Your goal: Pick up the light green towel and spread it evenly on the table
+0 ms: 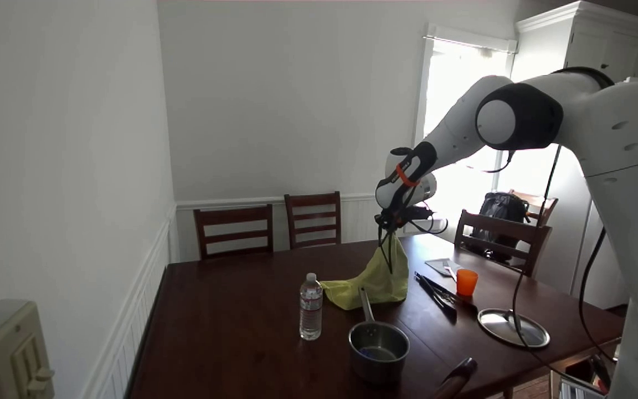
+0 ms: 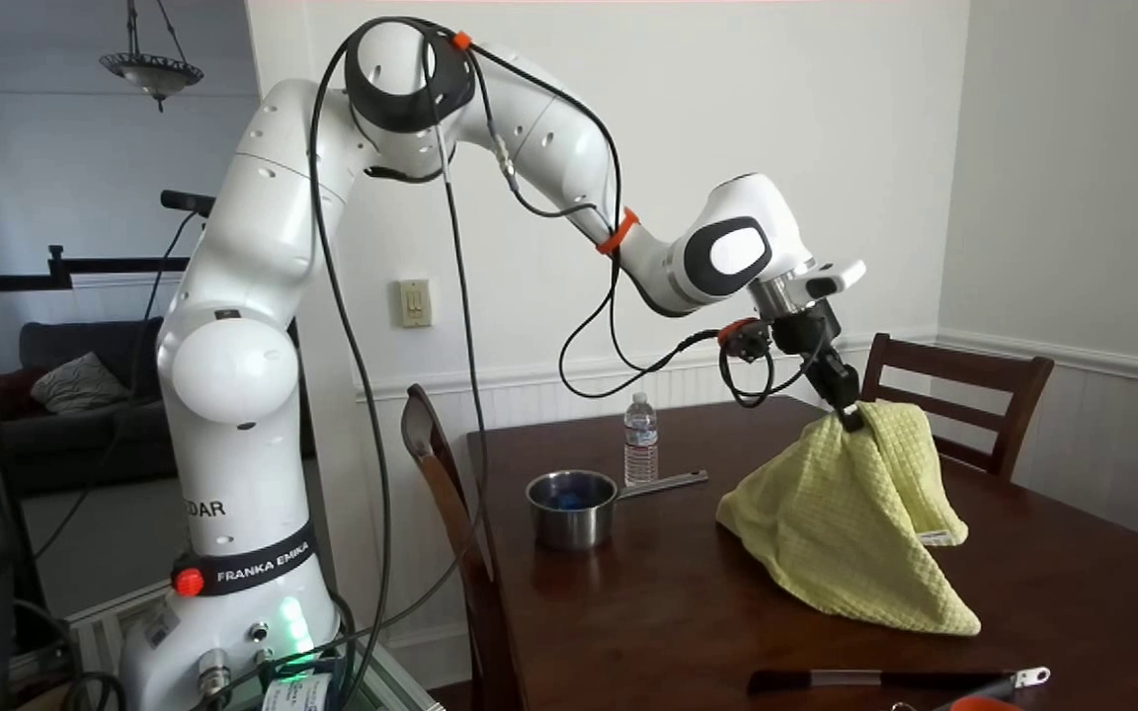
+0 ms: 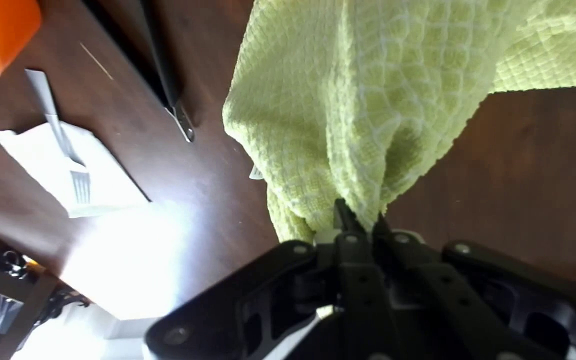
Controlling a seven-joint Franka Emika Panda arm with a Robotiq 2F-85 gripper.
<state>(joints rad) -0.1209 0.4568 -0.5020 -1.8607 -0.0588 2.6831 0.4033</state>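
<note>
Light green towel [image 2: 846, 533] tented up from the table [image 1: 230, 321], lower folds resting there; my gripper [image 3: 361, 216] clamped on its top. In an exterior view, from the towel I see bottle [image 1: 310, 313] at 8 o'clock, saucepan [image 1: 379, 371] at 6, orange cup [image 1: 467, 283] at 3.

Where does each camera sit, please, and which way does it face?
In an exterior view: near a light switch, facing over the table toward a window; the arm shows at picture right, cut off.
In an exterior view: beside the table, facing a wall beyond; the arm shows from base up.
In the wrist view: behind the gripper, looking past it onto towel and table; of the arm, only the gripper shows.
Both exterior views, from different sides, share the arm, towel, saucepan and bottle.
</note>
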